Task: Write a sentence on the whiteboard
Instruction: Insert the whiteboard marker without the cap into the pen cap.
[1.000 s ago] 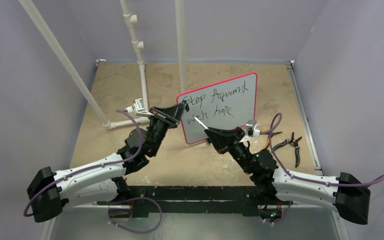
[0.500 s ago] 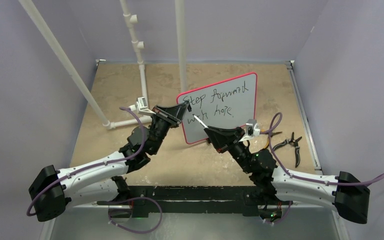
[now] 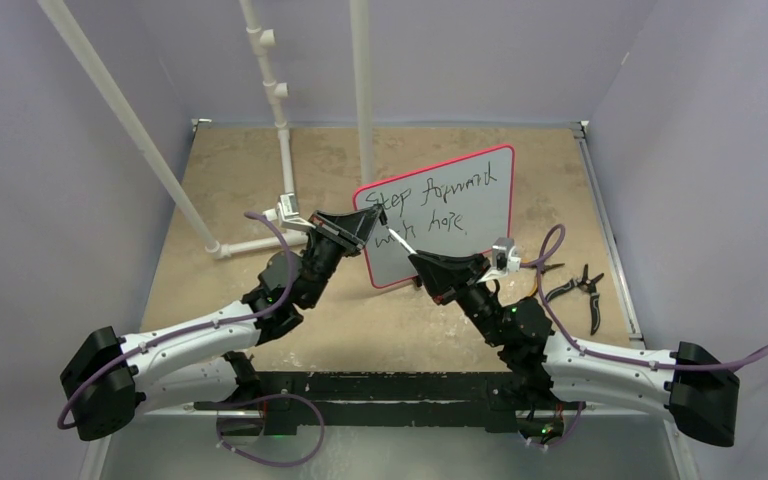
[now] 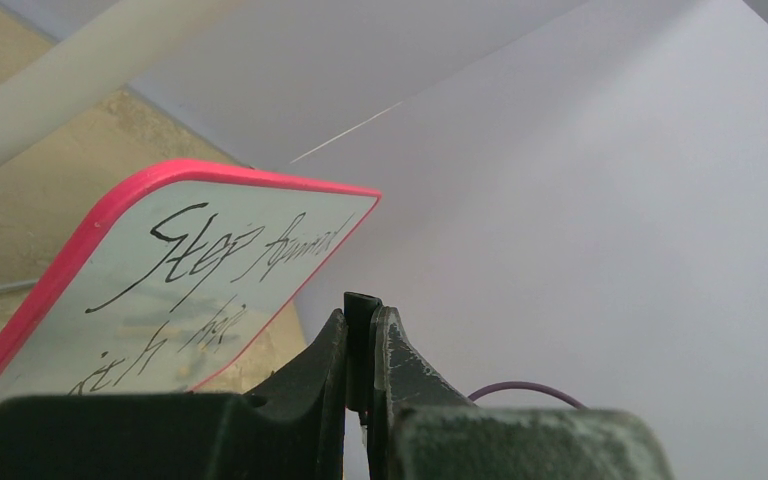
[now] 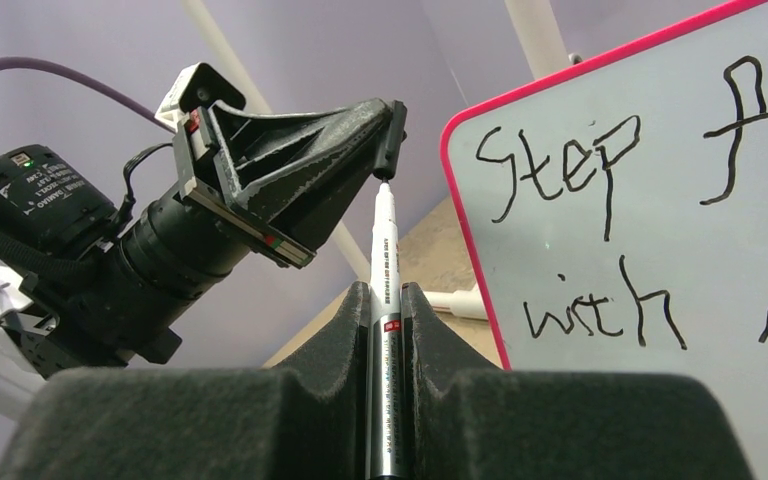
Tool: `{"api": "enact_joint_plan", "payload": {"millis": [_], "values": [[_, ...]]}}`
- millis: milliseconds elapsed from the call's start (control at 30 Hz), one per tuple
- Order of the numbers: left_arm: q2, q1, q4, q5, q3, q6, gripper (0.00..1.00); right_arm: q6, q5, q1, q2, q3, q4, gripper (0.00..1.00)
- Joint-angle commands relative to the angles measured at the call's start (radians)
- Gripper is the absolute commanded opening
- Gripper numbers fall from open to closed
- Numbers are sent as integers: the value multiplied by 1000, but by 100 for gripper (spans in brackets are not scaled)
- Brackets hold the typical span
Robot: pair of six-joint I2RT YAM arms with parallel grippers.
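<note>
The writing itself looks done. The whiteboard (image 3: pixel 485 225) stands propped upright a little right of the table's (image 3: pixel 240 170) middle, toward the back edge, and the sentence (image 3: pixel 428 205) sits across it in two lines of black marker, reading roughly "Step forward / with hope".

The step in hand appears to be recapping the pen. The right gripper (image 3: pixel 412 258) has its jaws pinched narrow around the barrel of a marker (image 5: pixel 384 280), which points nib-first away from the wrist, just off the board's left edge. The left gripper (image 5: pixel 392 140) has its jaws closed tight on a small black cap (image 4: pixel 359 320), held at the very fingertips, directly over the nib. From the right wrist view the nib sits at the cap's mouth; whether it has entered cannot be told.

The next move calls for the two arms to push toward each other along the marker's axis. Both grips must stay firm, since any sideways offset would likely tip the small cap between the fingertips instead of seating it.
</note>
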Motion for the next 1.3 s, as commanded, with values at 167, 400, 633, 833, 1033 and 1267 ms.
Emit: {"api": "enact_joint_plan", "payload": {"millis": [167, 400, 633, 833, 1033, 1267], "values": [[7, 9, 66, 29, -7, -31, 0, -6, 43, 4, 19, 47, 33, 0], [11, 10, 73, 31, -13, -36, 0, -12, 38, 3, 16, 51, 38, 0], [3, 14, 76, 19, -13, -30, 0, -12, 24, 4, 12, 45, 28, 0], [4, 15, 76, 23, -13, -29, 0, -15, 28, 4, 6, 42, 32, 0], [13, 19, 80, 23, -18, -37, 0, -14, 22, 5, 10, 45, 35, 0], [15, 24, 84, 27, -21, -37, 0, -15, 21, 5, 10, 44, 35, 0]]}}
